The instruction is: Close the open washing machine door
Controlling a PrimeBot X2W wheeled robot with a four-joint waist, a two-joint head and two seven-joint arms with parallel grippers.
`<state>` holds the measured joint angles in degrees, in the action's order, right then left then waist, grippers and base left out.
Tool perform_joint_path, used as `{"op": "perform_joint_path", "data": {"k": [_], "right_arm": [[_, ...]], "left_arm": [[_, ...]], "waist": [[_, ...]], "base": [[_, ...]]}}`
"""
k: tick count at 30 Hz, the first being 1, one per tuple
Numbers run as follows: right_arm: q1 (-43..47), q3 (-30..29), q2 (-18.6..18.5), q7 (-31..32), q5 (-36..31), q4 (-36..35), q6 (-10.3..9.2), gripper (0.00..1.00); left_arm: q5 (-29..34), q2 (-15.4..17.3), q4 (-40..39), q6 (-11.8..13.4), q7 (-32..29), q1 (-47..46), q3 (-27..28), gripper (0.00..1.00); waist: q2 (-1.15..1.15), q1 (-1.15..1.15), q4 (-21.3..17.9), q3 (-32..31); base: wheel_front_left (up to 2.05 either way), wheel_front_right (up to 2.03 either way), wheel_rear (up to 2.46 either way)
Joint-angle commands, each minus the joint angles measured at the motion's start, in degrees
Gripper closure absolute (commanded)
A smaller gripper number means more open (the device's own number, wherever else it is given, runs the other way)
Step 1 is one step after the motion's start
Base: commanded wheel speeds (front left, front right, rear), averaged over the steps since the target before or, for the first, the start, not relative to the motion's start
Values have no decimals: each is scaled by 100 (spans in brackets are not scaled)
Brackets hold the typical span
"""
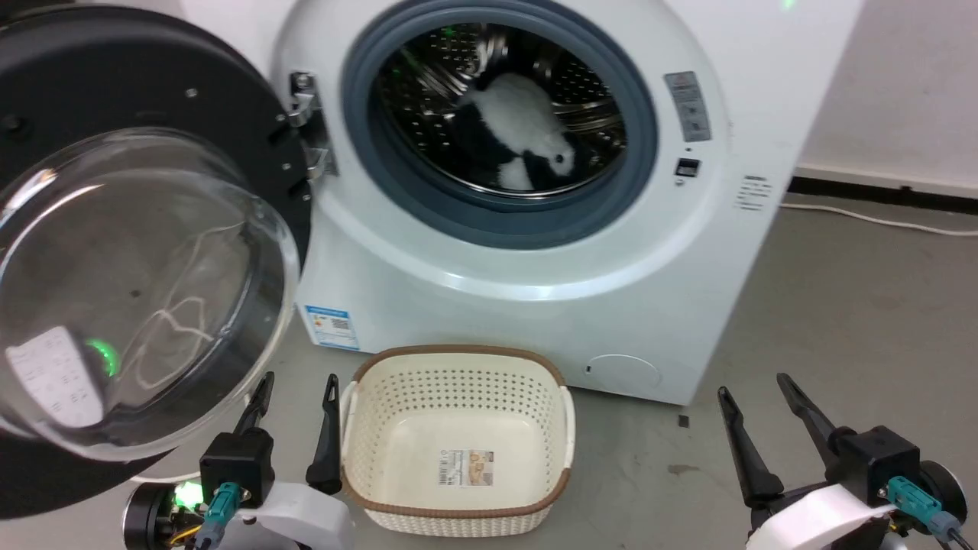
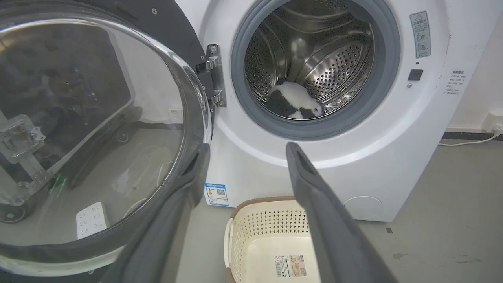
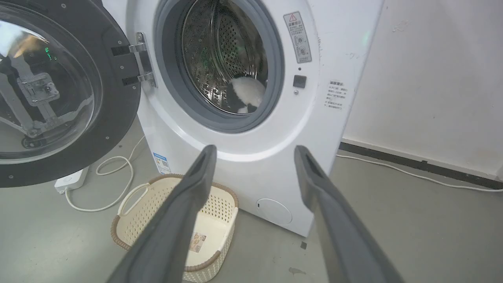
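Washing machine door (image 1: 137,290) stands swung wide open at the robot's left, its glass bowl bulging toward the head camera. Left end effector (image 1: 299,378), just beside the door's lower rim, and right end effector (image 1: 752,383) both have fingers spread and hold nothing. Between them, a cream basket (image 1: 458,353) sits on the floor. Behind it is the washing machine (image 1: 535,305), with a black-and-white plush toy (image 1: 519,130) lying in its drum.

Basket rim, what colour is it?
Brown rim on a cream basket; head view shows it best.
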<state>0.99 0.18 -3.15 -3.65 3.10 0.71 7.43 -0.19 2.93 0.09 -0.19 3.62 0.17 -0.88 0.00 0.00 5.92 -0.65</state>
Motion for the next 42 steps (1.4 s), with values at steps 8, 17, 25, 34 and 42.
{"op": "perform_joint_path", "data": {"k": [8,17,25,34,42], "right_arm": [[47,122,10,-150,67,50,2,0],[-115,356,12,-258,83,182,2,0],[-238,544,14,-354,112,279,3,0],[-304,663,15,-450,160,332,3,0],[-319,752,17,-545,235,376,3,0]], "left_arm": [[-39,34,-59,-25,153,137,-11,0],[-62,24,-190,60,261,240,2,0],[-76,20,-306,117,357,344,29,0],[-89,15,-385,155,452,414,31,0],[-113,11,-406,198,548,485,35,0]], "waist": [[0,0,380,-12],[0,0,643,49],[0,0,856,81],[0,0,1053,92],[0,0,1245,93]], "base": [[0,0,0],[0,0,0],[0,0,0],[0,0,0],[0,0,0]]}}
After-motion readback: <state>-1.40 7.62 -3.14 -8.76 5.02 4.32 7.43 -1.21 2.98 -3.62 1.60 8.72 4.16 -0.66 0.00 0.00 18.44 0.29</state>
